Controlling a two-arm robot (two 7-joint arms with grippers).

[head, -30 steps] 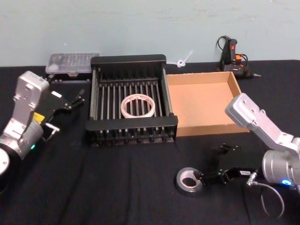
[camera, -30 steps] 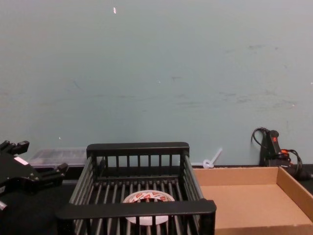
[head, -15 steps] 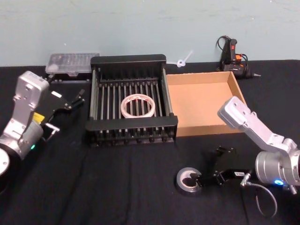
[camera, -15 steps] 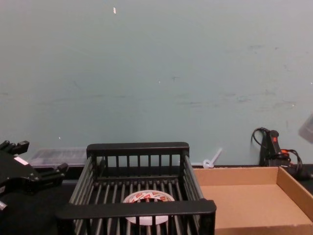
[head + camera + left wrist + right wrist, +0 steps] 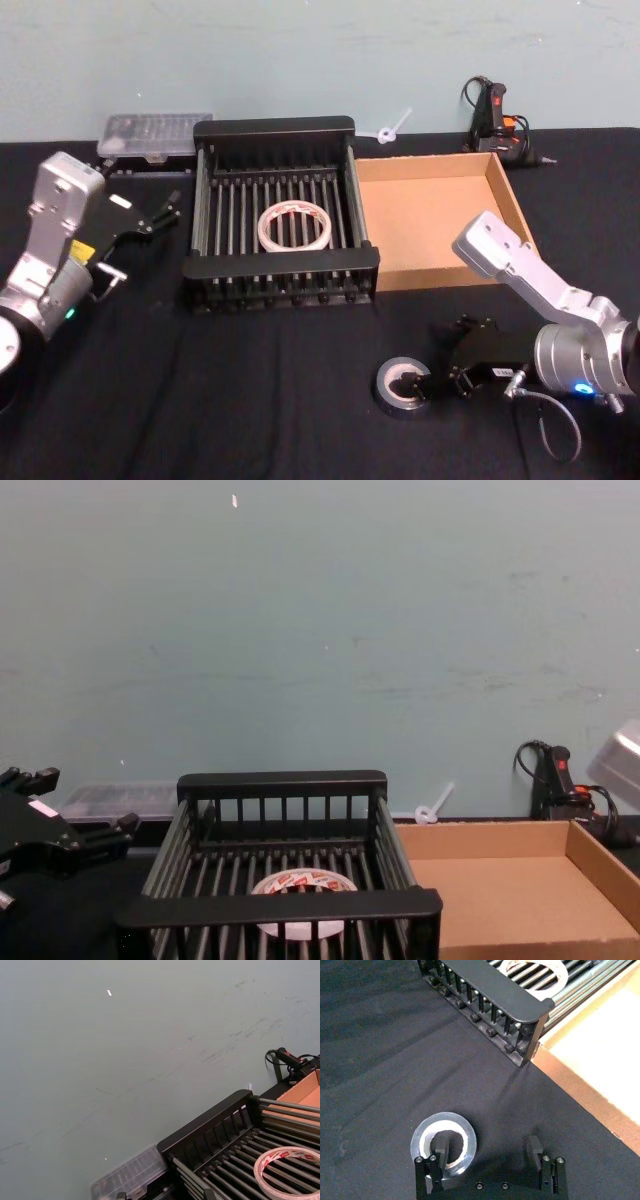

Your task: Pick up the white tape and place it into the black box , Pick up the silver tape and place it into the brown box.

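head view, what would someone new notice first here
The right hand sits low on the black tablecloth, open, one finger inside the hole of the dark grey-silver tape roll in front of the shallow brown cardboard box. Left of that box, the white red-printed tape roll lies inside the black slatted plastic crate.

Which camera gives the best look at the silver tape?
The right wrist view: the silver tape lies flat on the black cloth, with one finger of the open right gripper in its centre hole. The head view shows the roll smaller, in front of the brown box.
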